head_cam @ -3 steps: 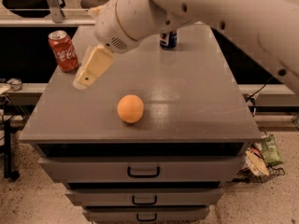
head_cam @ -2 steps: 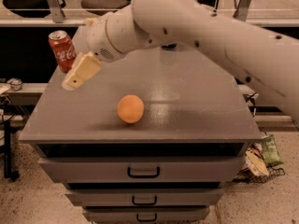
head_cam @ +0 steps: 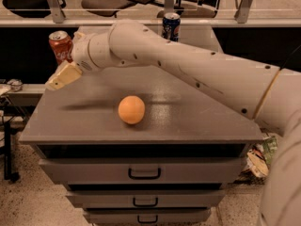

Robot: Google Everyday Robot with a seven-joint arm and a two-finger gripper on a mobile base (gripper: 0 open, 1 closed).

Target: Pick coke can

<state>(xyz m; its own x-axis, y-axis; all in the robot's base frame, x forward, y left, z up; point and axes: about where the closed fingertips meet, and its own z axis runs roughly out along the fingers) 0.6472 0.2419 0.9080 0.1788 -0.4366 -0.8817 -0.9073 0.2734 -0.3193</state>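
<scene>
Gripper [head_cam: 59, 79] hangs over the left edge of the grey cabinet top [head_cam: 202, 121], low above the surface and angled down-left. It's fully open, and nothing is visibly in its grasp. The coke can [head_cam: 61, 47] stands upright at the back-left of the top, just behind and above the gripper. It is near the gripper, but contact between them isn't clear. The orange [head_cam: 131, 109] sits mid-top, to the right of the gripper and closer to the camera, apart from it. A dark blue can [head_cam: 171, 26] stands upright at the back edge, well to the right of the gripper and beyond the arm [head_cam: 188, 69], which crosses the top from the right side of the view. The surface is matte grey with a soft sheen right of the orange and the arm's shadow left of it. Under the top there is a dark gap, then stacked drawers with black handles, the top drawer [head_cam: 144, 173] in full view. The floor [head_cam: 28, 201] is speckled. A crumpled bag [head_cam: 258, 157] lies by the cabinet's right side. Behind the cabinet is a black ledge and a pale rail [head_cam: 141, 22], with chair bases [head_cam: 108, 4] beyond.
</scene>
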